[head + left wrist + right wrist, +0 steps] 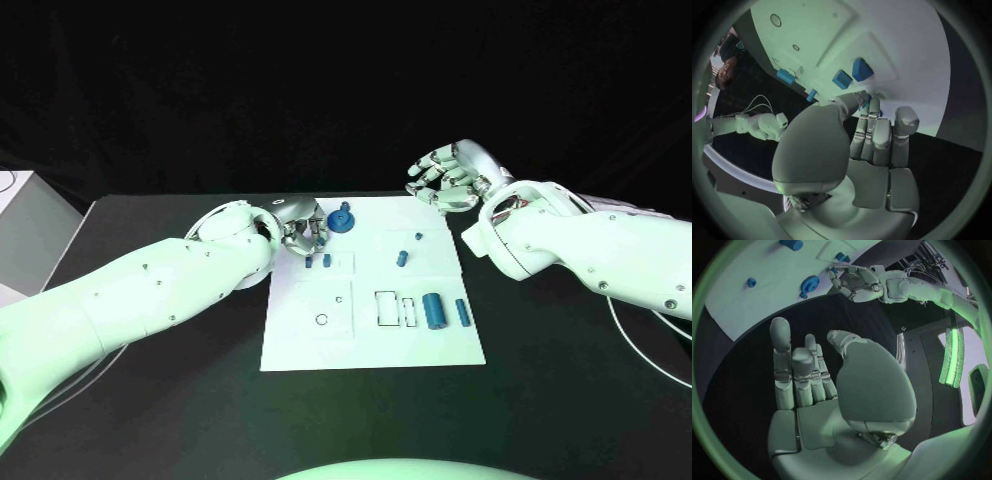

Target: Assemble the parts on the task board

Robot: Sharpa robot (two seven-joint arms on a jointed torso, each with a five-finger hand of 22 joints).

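Head view: white task board (368, 340) centre frame on the black bench (173, 400). Left robot hand (300, 228) sits at the board's upper-left corner, just beside a round blue part (340, 220); whether it grips that part I cannot tell. Right robot hand (450, 180) hovers off the board's upper-right corner, fingers apart, holding nothing. Blue cylinders (449, 313) lie on the board's lower right.

The scene is lit brightly from above against a black surround; straight edges are bent in both wrist views.
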